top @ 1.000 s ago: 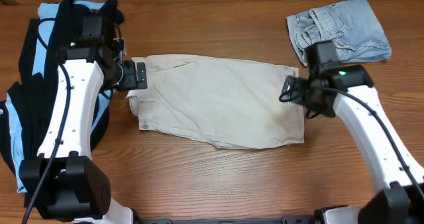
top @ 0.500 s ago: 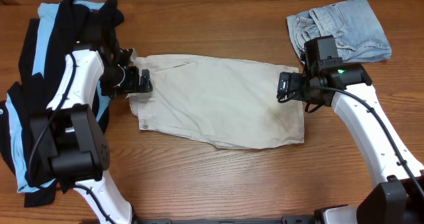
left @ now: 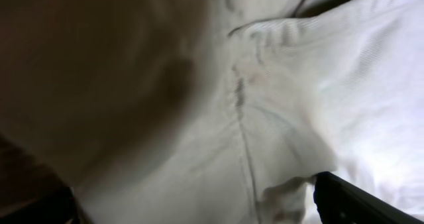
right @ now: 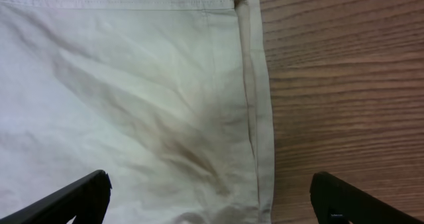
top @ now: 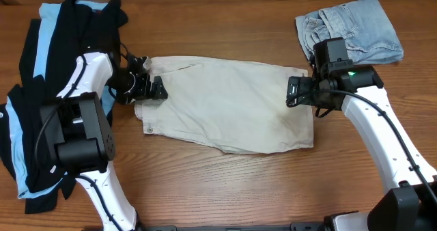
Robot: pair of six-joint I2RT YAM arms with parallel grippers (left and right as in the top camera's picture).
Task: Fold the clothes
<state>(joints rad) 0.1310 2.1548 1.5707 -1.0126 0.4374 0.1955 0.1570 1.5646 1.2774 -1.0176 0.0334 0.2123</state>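
A black garment with light-blue panels [top: 27,121] is lying heaped at the table's [top: 225,190] 9 o'clock edge, partly under the left arm. The left gripper [top: 157,89] is sitting on the waistband end of the khaki shorts [top: 232,108], just at 3 o'clock of that heap. In the left wrist view cloth is filling nearly the whole picture, a seam is running from 12 to 6 o'clock, and dark fingertips [left: 358,201] are showing only at the bottom corners. So the claw is standing wide, with fabric bunching up between the fingers.

The khaki shorts are lying flat across the table's centre, waistband pointing to 9 o'clock and leg hems to 3 o'clock, with a few creases.

The right gripper [top: 293,93] is hanging over the 3 o'clock edge of the shorts. The right wrist view is showing its fingers [right: 73,197] spread wide, nothing between them. The hem is running 12 to 6 o'clock in between, with bare wood on its 3 o'clock side.

Light-blue denim shorts [top: 355,29] are lying folded at the table's 1 o'clock corner, apart from the khaki pair and just at 12 o'clock of the right arm.
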